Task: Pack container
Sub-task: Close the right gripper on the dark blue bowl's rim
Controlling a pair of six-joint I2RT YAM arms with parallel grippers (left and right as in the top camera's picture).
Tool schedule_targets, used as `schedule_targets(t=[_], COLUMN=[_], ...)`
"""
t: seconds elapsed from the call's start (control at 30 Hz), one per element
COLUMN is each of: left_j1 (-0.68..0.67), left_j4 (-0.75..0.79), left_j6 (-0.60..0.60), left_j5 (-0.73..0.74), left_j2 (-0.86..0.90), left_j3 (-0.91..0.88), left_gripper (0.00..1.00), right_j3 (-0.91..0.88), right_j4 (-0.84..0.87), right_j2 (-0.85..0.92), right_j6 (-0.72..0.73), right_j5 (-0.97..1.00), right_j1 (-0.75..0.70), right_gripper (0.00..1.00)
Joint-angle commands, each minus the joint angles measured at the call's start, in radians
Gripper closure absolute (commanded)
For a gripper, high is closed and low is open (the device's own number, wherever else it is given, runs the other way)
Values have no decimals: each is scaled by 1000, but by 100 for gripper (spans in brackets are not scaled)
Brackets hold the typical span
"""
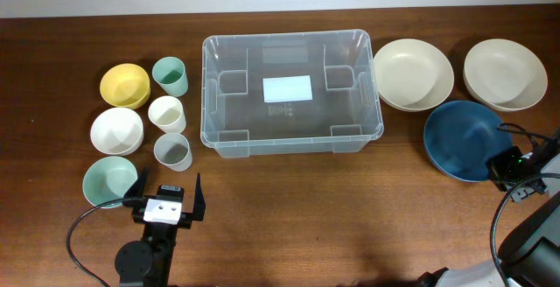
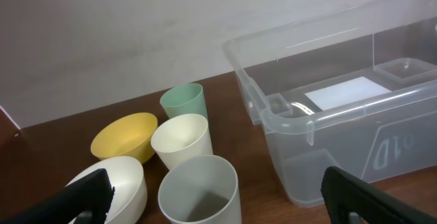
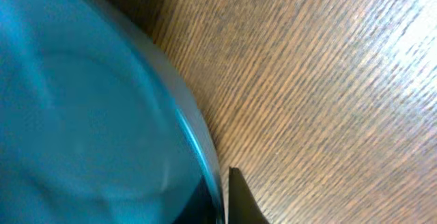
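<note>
Since it is the largest thing on the wooden table [image 1: 350,221], the single clear container [image 1: 289,122] dominates the upper centre of the overhead frame, standing upright with nothing in it but one white label [image 1: 288,88] on its base. To its left are three cups, green [image 1: 171,76], cream [image 1: 166,113] and grey [image 1: 172,151], in a column. Further left are three small bowls: yellow [image 1: 124,85], white [image 1: 116,129] and pale green [image 1: 109,182]. To its right lie three wide bowls: two cream ones [image 1: 413,74] [image 1: 505,73] along the top and one blue bowl [image 1: 464,140] below them. The left gripper [image 1: 169,189] sits at the lower left of the frame with its jaws spread wide and holding nothing. The container lies above and to the right of it, well apart, while the grey cup is just ahead of the jaws. The right gripper [image 1: 507,166] is at the blue bowl's right-hand rim, far to the right of the container. Its jaws are clenched.
</note>
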Motion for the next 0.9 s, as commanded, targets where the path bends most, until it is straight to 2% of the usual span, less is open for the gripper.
schedule_targets(t=[0.0,0.27,0.4,0.87], left_j1=[4,4,4,4], left_j4=[-8,-8,-8,-8], left_j6=[5,5,5,5], left_j5=[-3,-3,-3,-3], left_j2=[-1,-1,-1,-1], left_j3=[-2,-2,-2,-2], left_gripper=[0,0,0,0], right_j3=[-8,-7,11,273], right_j4=[-10,-51,-107,-422], right_j2=[9,9,7,-113], right_j6=[-7,-7,-7,-11], right_j5=[10,5,-17,-22], right_j1=[1,1,1,1], right_gripper=[96,98,96,96])
